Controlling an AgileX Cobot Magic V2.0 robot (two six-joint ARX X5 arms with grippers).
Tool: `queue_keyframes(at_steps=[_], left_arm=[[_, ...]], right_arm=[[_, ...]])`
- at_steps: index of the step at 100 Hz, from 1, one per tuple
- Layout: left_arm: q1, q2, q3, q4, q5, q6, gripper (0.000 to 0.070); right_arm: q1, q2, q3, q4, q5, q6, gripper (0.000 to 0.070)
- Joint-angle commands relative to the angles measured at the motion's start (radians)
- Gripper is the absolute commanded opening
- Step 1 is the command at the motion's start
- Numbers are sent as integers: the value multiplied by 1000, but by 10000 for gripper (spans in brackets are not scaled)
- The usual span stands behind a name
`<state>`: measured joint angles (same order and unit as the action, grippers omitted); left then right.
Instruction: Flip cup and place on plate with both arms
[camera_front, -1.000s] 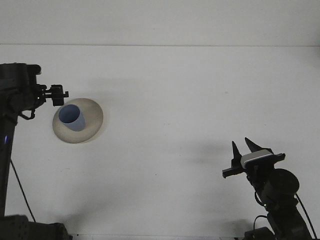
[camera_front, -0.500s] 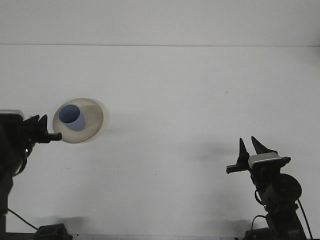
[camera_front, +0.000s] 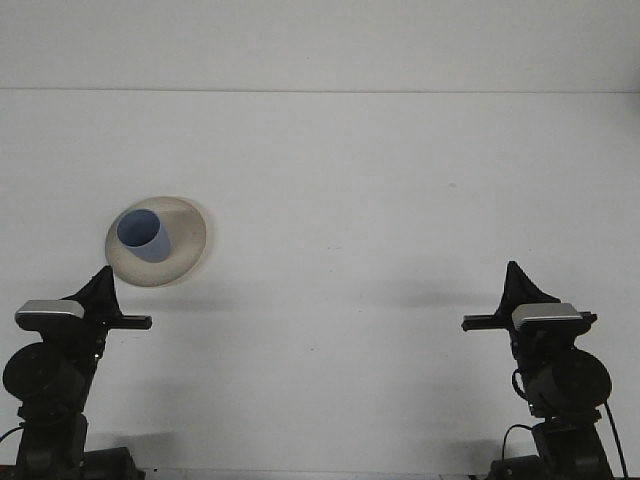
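Blue plastic cup (camera_front: 143, 235): upright, mouth up, on round beige plate (camera_front: 183, 248), white surface (camera_front: 350, 200). Left gripper (camera_front: 104, 292), right gripper (camera_front: 518, 284): fingers closed, empty. Risk: bumped surface could tip cup.

White table (camera_front: 380, 200) under even light; pale wall (camera_front: 320, 40) behind it.

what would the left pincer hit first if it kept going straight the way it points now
Probably the plate holding the blue cup. The left pincer points away from the robot across the table, and the plate's near rim lies just ahead of its tip. Height is unclear, so it might pass over.
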<state>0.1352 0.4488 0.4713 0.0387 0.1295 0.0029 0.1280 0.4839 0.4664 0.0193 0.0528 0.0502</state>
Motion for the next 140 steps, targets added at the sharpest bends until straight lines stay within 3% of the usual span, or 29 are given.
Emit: queue_keyframes(at_steps=[1, 72, 86, 99, 115, 123, 140], left_arm=[[2, -7, 16, 14, 2, -26, 13], [-7, -66, 3, -7, 1, -15, 13], [-73, -141, -152, 113, -133, 61, 13], [-139, -254, -327, 217, -209, 75, 13], [-155, -386, -454, 207, -216, 75, 13], [-154, -450, -458, 116, -215, 66, 13], [-148, -446, -458, 110, -215, 64, 13]], right_arm=[[0, 1, 3, 11, 0, 13, 0], [0, 1, 3, 11, 0, 13, 0], [0, 1, 3, 11, 0, 13, 0], [0, 1, 3, 11, 0, 13, 0], [0, 1, 3, 11, 0, 13, 0], [0, 1, 3, 11, 0, 13, 0], [0, 1, 3, 16, 0, 13, 0]])
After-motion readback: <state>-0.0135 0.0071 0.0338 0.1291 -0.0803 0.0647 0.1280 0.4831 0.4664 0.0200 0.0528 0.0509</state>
